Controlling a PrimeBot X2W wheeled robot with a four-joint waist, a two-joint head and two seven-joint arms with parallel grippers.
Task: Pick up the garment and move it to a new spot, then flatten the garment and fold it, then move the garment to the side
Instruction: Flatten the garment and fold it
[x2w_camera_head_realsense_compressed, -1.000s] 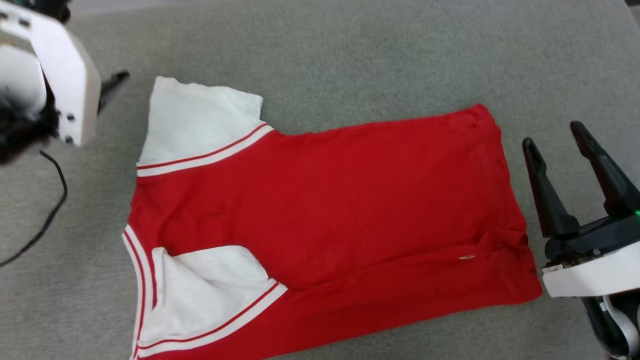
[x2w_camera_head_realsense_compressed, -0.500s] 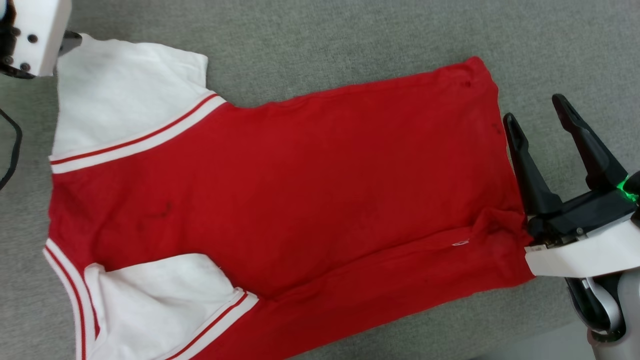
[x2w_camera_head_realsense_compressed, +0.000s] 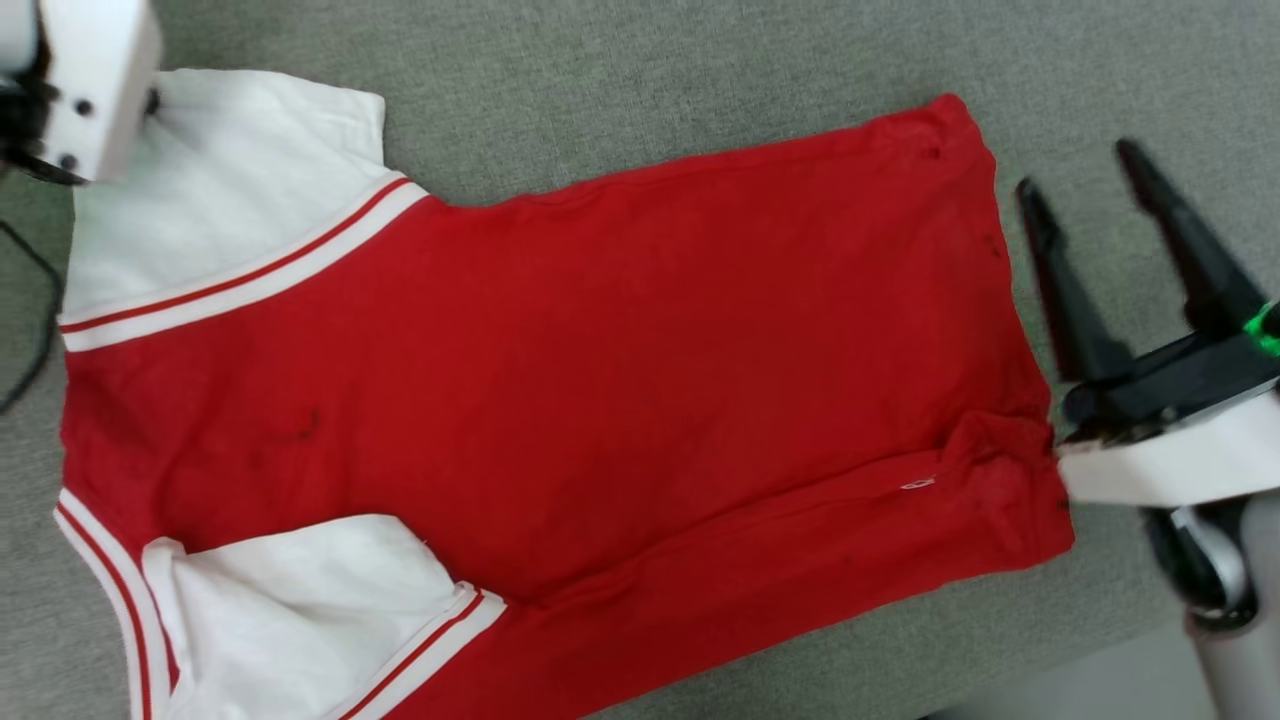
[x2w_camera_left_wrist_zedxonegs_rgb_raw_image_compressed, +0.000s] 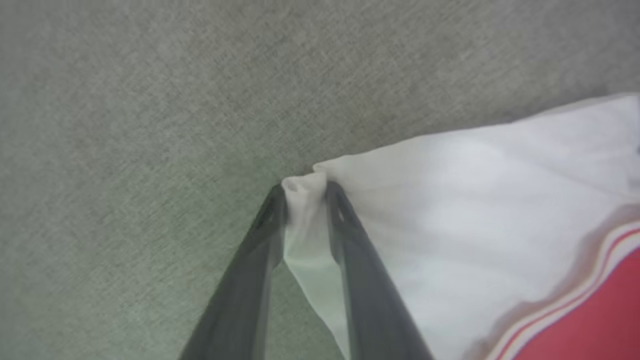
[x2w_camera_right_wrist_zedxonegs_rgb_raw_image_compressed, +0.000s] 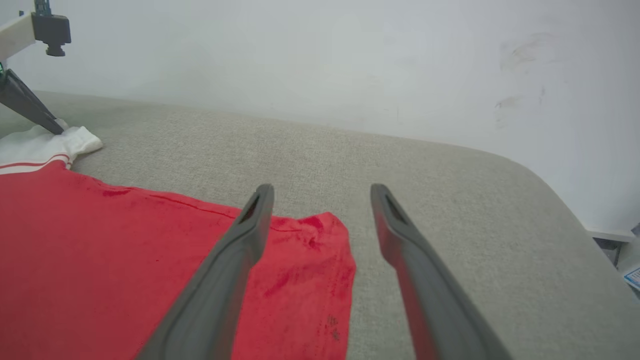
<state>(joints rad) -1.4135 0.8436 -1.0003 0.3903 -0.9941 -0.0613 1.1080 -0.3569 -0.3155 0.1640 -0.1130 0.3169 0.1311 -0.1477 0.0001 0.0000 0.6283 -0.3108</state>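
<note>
Garment (x2w_camera_head_realsense_compressed: 600, 380) lies spread on grey cushion (x2w_camera_head_realsense_compressed: 700, 90): red body across the middle of head view, shoulder end to robot's L, hem to R.

Nearest: near sleeve (x2w_camera_head_realsense_compressed: 300, 600), white, folded in over the red body at lower L, w/ red-and-white striped trim (x2w_camera_head_realsense_compressed: 420, 650) along its seam.

Mid: red cloth mostly flat. One long crease runs toward the hem, w/ a small white tag (x2w_camera_head_realsense_compressed: 917, 485) on it and a bunched bit at the near hem corner. R gripper (x2w_camera_head_realsense_compressed: 1080, 170) is just beside the hem, off the garment and over bare cushion, fingers spread wide w/ nothing btwn them.

Farther: far sleeve (x2w_camera_head_realsense_compressed: 220, 200) lies flat, white. L gripper (x2w_camera_left_wrist_zedxonegs_rgb_raw_image_compressed: 306, 189) is at its far outer corner, fingers narrowed onto a pinch of the white cloth, which bunches up btwn the tips. Black cable (x2w_camera_head_realsense_compressed: 30, 340) sits on the cushion at far L, beside that sleeve.

Farthest: pale wall (x2w_camera_right_wrist_zedxonegs_rgb_raw_image_compressed: 350, 60) beyond the cushion's back edge.
</note>
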